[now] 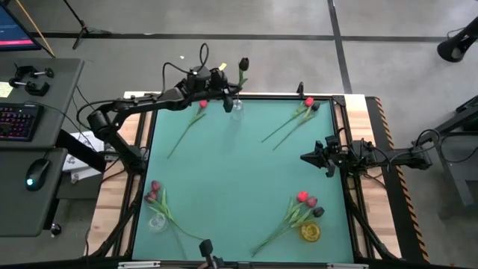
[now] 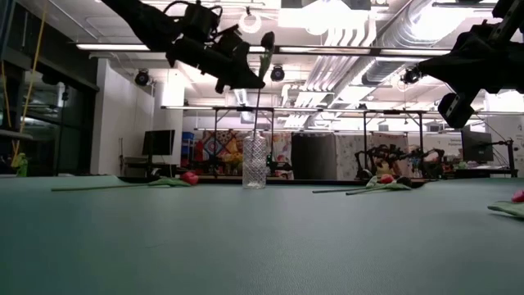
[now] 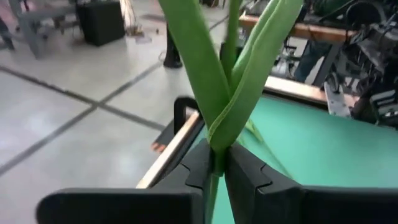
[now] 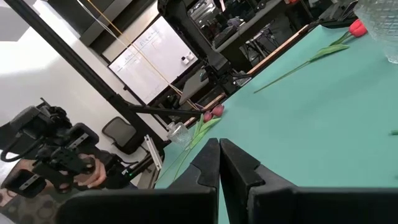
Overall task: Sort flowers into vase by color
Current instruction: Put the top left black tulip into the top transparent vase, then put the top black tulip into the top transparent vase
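Left gripper [image 1: 225,84]: clamped on a black-headed tulip [image 1: 243,66] stem — held above the clear vase [image 1: 237,107] at the table's far edge.
Right gripper [image 1: 310,158]: fingers together, empty — near the right edge.

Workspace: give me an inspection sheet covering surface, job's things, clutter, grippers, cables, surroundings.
Surface: green mat on a wood-edged table.
Job's things: clear vase at the far edge; black tulip held above it; loose tulips near each corner; yellow vase, another clear vase.
Clutter: nothing seen.
Grippers: left gripper shut on the tulip stem; right gripper shut, empty, above the right edge.
Cables: black loops on the left arm.
Surroundings: desk with keyboard, mouse.
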